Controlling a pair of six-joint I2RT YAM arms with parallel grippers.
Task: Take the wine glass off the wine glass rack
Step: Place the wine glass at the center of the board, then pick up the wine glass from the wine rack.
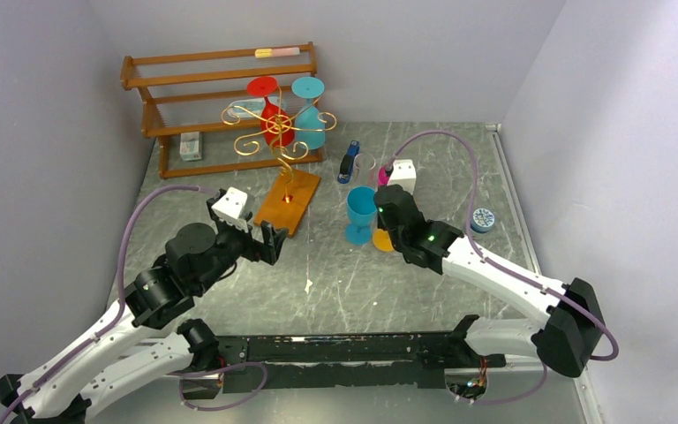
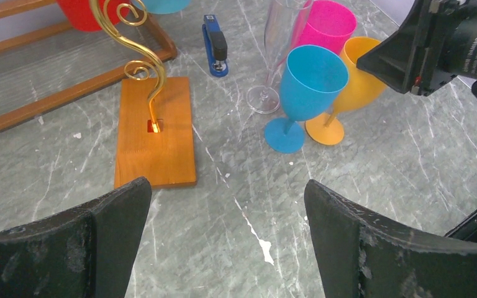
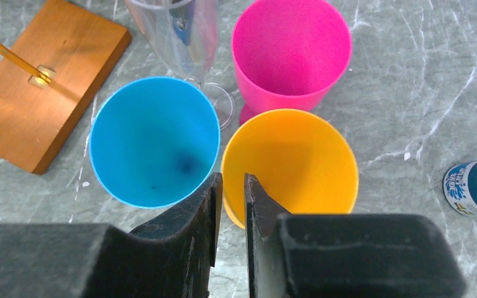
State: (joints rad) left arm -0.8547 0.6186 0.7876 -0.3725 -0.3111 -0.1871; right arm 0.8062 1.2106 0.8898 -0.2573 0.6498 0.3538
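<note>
On the left gripper (image 1: 265,240) the jaws stand wide apart and hold nothing. They are poised high over the counter (image 1: 344,291), just short of the near end of the wine glass rack (image 1: 290,199), and the left wrist view shows only bare counter between the two dark fingers (image 2: 87,248). The rack's wooden base lies on the counter. Its gold stem rises to curled arms, from which a red wine glass (image 1: 274,119) and a teal wine glass (image 1: 311,124) hang upside down, side by side, in front of a slatted wooden shelf (image 1: 221,66). On the right gripper (image 3: 233,183) the jaws are drawn to a thin slit, directly above where the rims of a blue glass (image 3: 155,139) and an orange glass (image 3: 292,161) nearly meet; whether they touch either rim cannot be told. Both glasses stand upright right of the rack, with a pink glass (image 3: 292,49) and a clear flute (image 3: 180,31) just behind them. A blue stapler (image 1: 348,163) lies beyond the flute, and a small blue bottle (image 3: 475,186) sits further right.
</note>
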